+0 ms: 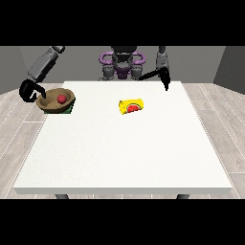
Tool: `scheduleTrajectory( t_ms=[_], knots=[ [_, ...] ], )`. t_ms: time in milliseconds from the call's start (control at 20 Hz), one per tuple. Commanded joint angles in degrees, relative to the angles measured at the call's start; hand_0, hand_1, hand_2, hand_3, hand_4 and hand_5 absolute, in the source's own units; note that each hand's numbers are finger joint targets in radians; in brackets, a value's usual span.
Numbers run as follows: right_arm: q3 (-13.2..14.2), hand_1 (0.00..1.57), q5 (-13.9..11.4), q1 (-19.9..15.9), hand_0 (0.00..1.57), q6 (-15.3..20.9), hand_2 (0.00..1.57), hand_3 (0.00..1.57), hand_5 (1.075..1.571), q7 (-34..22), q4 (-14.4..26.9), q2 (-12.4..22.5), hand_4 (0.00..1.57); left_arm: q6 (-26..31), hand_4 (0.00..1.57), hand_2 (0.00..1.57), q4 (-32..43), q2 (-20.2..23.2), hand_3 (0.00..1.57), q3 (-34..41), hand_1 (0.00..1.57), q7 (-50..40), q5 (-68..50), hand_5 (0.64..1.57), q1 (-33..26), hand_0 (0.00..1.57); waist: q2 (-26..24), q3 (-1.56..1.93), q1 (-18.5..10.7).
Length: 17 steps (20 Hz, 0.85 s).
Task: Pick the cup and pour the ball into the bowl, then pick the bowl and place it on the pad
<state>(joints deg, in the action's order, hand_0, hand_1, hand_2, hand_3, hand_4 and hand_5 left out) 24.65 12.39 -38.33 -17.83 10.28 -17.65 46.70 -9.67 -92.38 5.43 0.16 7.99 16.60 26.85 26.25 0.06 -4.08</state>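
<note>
A brown bowl point(53, 104) sits at the table's left edge on a green pad point(70, 109), of which only a corner shows under it. A red ball point(61, 98) lies inside the bowl. The hand at the view's left point(27, 90) is curled at the bowl's left rim, its fingertips touching the rim. A yellow cup point(131, 105) with a red mark lies on its side near the table's middle. The hand at the view's right point(165, 81) hangs over the far right edge of the table, fingers pointing down, holding nothing.
The white table point(124, 153) stretches wide towards the camera. The robot's body point(122, 64) stands behind the far edge. Grey plank floor surrounds the table.
</note>
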Motion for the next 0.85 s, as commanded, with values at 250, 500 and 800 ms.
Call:
scheduleTrajectory(
  t_ms=[250,500,800],
  knots=[
    [0.32,0.0,-1.23,-2.27,0.0,1.21,0.41,0.24,1.487,-1.93,0.76,7.57,0.0,0.92,0.0,0.0,-5.01,1.08,0.0,1.18,0.0,-1.95,-1.21,1.565,-2.3,0.0,1.38,0.01,0.47],
    [0.37,0.0,-1.23,-1.85,0.0,0.44,0.33,0.27,1.492,0.49,0.64,6.43,0.0,0.74,0.0,0.0,-6.49,1.49,0.0,2.39,0.0,2.17,-2.34,1.568,-4.13,0.0,3.41,0.0,0.74],
    [1.95,0.0,1.39,-3.53,0.0,-8.28,0.19,0.29,1.503,-5.94,0.31,12.19,0.0,1.44,0.0,0.0,-3.1,-0.54,0.0,0.44,0.0,-0.34,-2.43,1.569,-8.39,0.0,-5.54,-0.07,2.68]
  ],
)
